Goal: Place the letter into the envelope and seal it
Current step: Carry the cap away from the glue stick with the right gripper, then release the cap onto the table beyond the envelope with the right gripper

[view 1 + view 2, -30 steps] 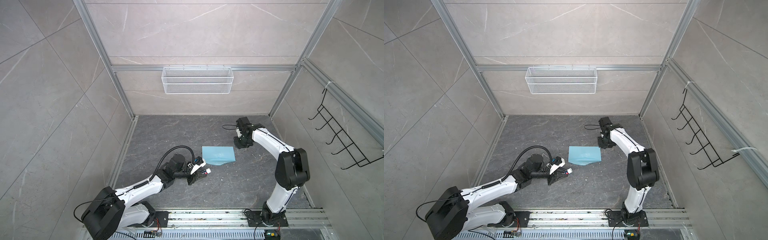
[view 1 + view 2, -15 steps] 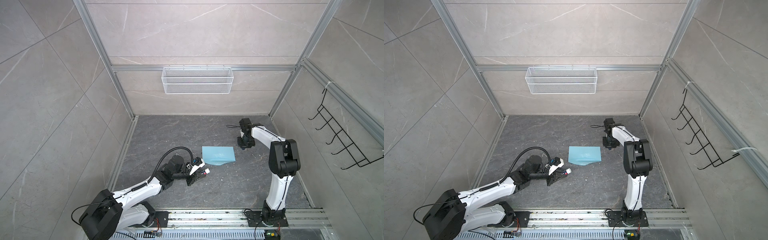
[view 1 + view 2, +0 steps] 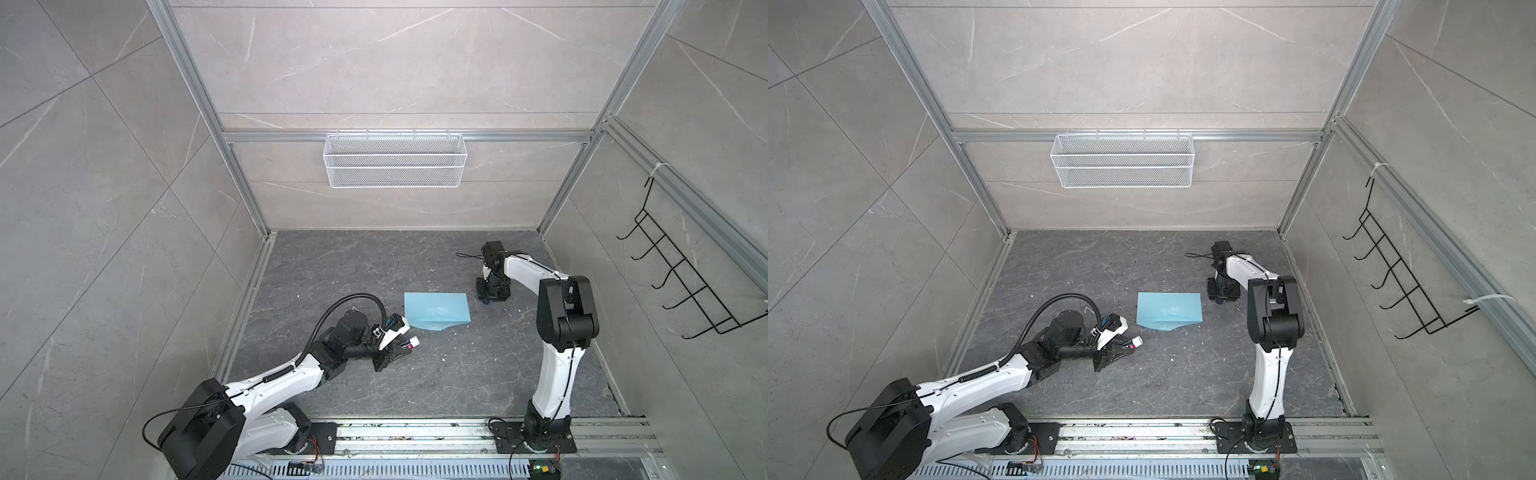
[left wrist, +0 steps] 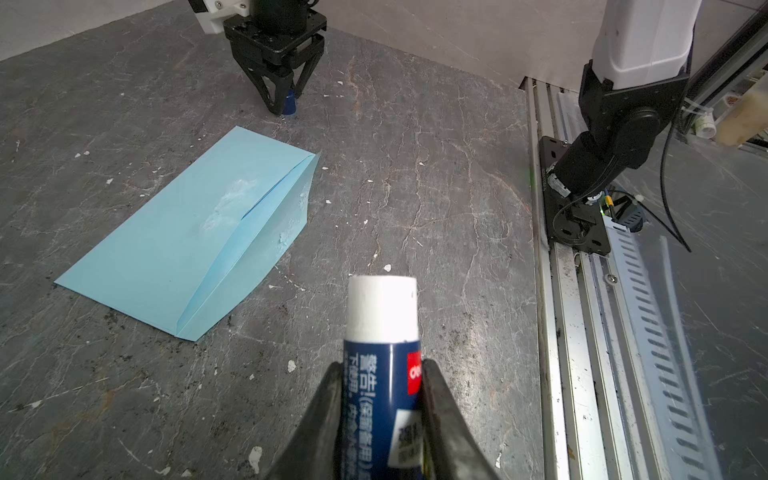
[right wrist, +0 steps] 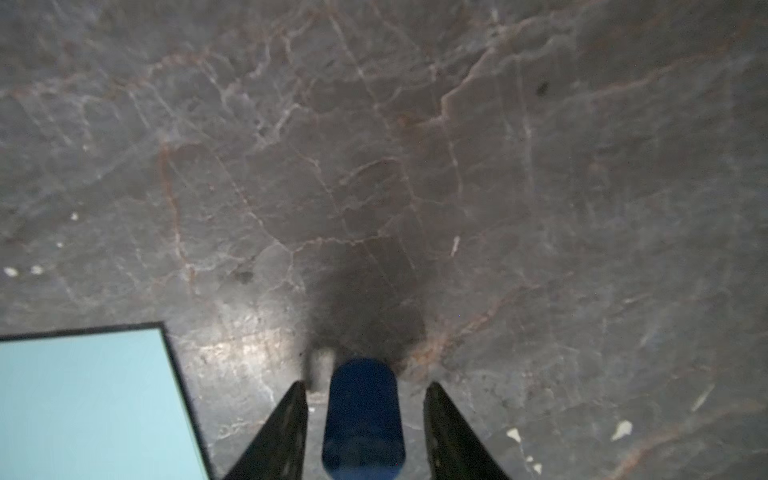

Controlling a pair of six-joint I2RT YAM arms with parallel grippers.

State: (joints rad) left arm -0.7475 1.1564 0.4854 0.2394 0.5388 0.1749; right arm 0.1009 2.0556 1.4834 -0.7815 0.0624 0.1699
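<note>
envelope (image 3: pixel 436 309) flat on floor (image 3: pixel 374 270), flap open, left gripper (image 4: pixel 380 365) pinching glue stick (image 4: pixel 382 328) near it, right gripper (image 5: pixel 365 388) spread around upright blue cap (image 5: pixel 362 415) beside envelope's corner, jaws clear of cap

Grey tiled walls (image 3: pixel 395 75) enclosed a dark marble floor (image 3: pixel 353 266), with a white wire basket (image 3: pixel 395 160) and black hooks (image 3: pixel 685 261) mounted.

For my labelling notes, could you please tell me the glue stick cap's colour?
The cap is dark blue, shown best in the right wrist view.
</note>
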